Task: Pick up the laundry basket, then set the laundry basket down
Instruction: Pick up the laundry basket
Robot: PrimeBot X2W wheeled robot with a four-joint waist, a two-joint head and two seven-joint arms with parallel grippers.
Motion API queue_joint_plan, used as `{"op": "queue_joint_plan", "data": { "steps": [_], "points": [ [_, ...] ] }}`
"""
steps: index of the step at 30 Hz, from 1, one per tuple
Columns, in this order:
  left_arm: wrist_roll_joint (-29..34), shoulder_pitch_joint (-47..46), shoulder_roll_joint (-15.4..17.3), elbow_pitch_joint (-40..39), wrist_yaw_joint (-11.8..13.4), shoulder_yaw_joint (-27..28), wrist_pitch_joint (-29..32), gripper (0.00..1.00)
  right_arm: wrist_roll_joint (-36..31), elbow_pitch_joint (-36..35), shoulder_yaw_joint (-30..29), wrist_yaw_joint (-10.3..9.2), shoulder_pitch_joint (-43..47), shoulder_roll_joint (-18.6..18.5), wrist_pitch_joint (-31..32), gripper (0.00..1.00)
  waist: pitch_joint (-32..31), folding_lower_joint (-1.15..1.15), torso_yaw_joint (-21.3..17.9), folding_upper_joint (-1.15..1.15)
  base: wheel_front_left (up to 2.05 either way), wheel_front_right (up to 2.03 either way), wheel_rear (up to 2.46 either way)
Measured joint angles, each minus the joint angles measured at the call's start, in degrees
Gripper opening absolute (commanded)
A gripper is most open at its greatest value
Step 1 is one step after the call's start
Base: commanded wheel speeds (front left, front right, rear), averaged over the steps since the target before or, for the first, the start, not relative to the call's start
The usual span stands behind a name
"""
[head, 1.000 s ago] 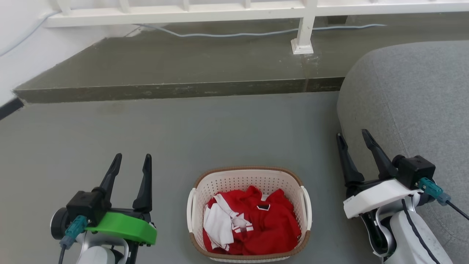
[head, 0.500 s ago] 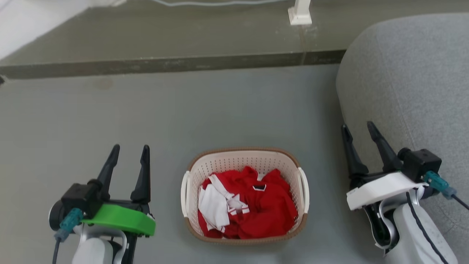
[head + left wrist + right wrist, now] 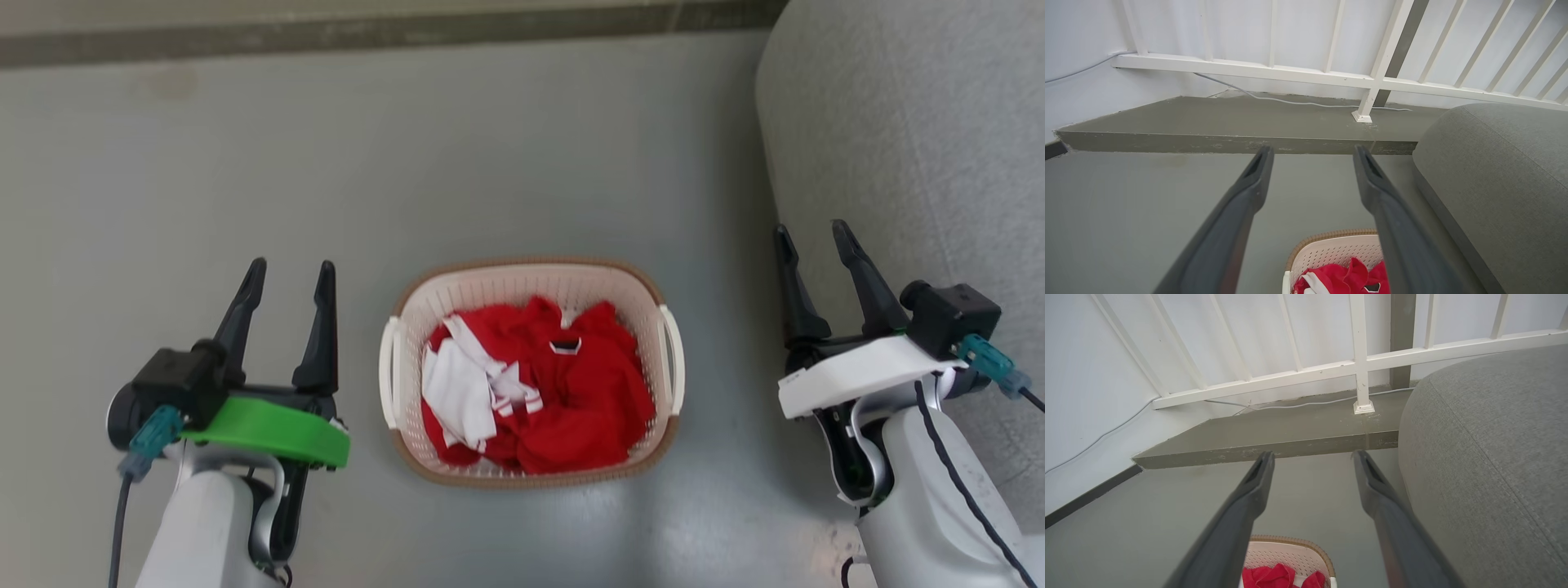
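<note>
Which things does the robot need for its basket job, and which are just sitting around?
For the job:
- laundry basket
- left gripper, open, beside the basket, not touching it
- right gripper, open, on the other side, not touching it

Just there:
- red and white clothes, inside the basket
- grey sofa
- raised step
- white railing
- cable

Grey sofa (image 3: 898, 122), white railing (image 3: 1290, 74)

I see a smooth grey floor (image 3: 506, 147) running to a low raised step (image 3: 1229, 122) at the far side, a white railing (image 3: 1290, 75) standing on it, and a grey upholstered seat (image 3: 898, 122) on the right.
</note>
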Motion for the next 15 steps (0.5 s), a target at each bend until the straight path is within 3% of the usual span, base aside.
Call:
{"op": "queue_joint_plan", "data": {
  "steps": [15],
  "points": [
    [-2.3,-9.4,-0.3,11.1,-0.1,-4.5,-0.1,1.0,1.0,10.6,-0.6,0.19,-7.4,0.1,0.0,1.0,12.3,0.0,-0.1,0.0,0.0,0.0,0.0]
  ]
}}
